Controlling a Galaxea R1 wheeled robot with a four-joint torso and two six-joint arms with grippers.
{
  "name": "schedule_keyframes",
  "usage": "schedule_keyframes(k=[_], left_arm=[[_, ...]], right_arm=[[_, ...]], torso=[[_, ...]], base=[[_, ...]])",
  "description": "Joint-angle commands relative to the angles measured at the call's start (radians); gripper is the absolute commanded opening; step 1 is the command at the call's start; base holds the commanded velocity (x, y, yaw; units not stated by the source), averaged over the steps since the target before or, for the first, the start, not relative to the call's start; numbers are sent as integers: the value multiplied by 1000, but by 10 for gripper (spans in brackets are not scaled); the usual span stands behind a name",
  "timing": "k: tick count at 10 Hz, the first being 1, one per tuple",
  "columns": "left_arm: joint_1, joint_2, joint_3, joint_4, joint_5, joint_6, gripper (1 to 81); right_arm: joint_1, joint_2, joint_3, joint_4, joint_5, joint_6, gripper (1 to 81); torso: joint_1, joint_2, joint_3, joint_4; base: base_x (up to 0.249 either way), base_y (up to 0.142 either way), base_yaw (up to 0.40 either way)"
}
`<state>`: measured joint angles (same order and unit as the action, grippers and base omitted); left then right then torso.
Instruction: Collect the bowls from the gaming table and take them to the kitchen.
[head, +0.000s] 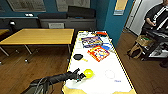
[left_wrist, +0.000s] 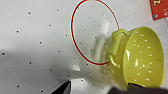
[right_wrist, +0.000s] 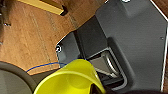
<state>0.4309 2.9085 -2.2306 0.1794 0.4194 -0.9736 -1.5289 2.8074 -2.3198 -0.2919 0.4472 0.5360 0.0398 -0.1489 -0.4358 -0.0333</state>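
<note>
Yellow bowl (head: 88, 73) just beside fingers (head: 79, 76)

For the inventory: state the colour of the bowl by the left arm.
Bright yellow bowl, with small holes; the left wrist view shows it best.

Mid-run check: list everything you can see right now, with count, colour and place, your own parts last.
gaming table: one, white top, ahead.
yellow bowl: one, perforated with handles, near end, at the left gripper.
circle outline: one, near end, flat on the table top.
black bowl: one, left edge, mid-table.
game boxes: several, colourful, middle and far end.
wooden table: one, tan, to the left.
person: one, far right.
yellow container: one, at the right wrist.
left gripper: one, dark, beside the yellow bowl.
</note>
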Motion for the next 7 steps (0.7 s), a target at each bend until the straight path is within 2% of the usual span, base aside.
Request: schedule_keyframes(k=[1, 3, 7], left_arm=[[-143, 18, 9, 5, 33, -7, 811], [-143, 26, 8, 6, 35, -7, 811], [-139, 28, 8, 8, 35, -7, 811]], right_arm=[[8, -9, 8, -26, -41, -1, 10], [9, -9, 7, -26, -51, -1, 10], [17, -6, 5, -24, -51, -1, 10]], torso=[[0, 0, 0, 0], [0, 0, 0, -9], [0, 0, 0, -8]], base=[[0, 0, 0], [0, 0, 0], [0, 0, 0]])
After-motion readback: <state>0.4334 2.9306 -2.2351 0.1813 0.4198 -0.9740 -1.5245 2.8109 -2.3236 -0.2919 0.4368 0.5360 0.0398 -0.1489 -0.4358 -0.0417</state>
